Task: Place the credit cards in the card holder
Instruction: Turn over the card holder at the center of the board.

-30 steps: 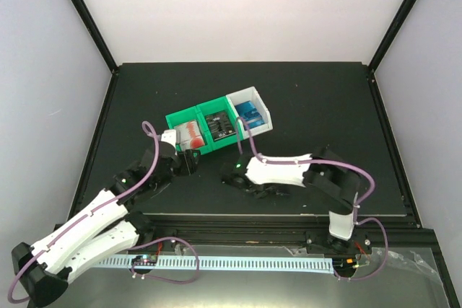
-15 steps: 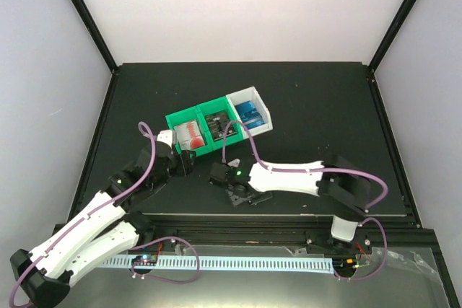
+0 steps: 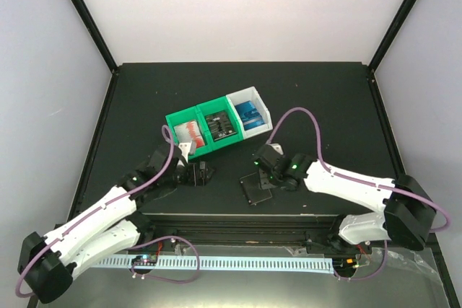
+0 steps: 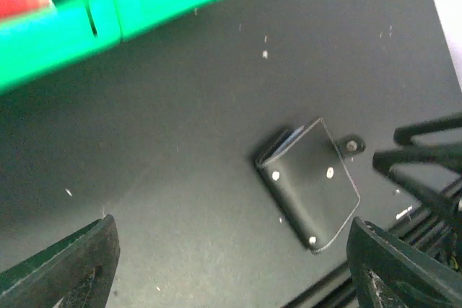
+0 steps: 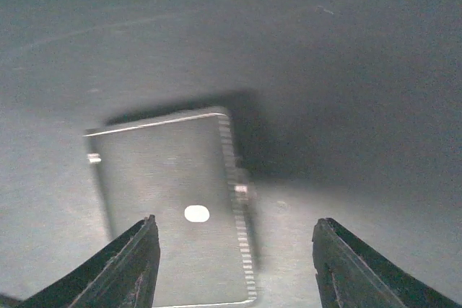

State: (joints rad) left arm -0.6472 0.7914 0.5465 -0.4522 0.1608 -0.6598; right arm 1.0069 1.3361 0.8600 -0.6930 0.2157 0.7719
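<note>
card holder [image 3: 256,189] lies folded on the table [image 3: 325,106] in front of the bins [image 3: 216,143], credit cards [image 3: 189,133] in the bins; left claw [image 4: 232,225] and right claw [image 5: 234,223] released, empty, right over holder; next, probably: unfold it.

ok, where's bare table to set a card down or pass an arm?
Free: the table strip beyond the bins, and either side of the bins out to the edges. Crowded: near centre, where the card holder lies below the open right end effector, with the left end effector close beside it.
</note>
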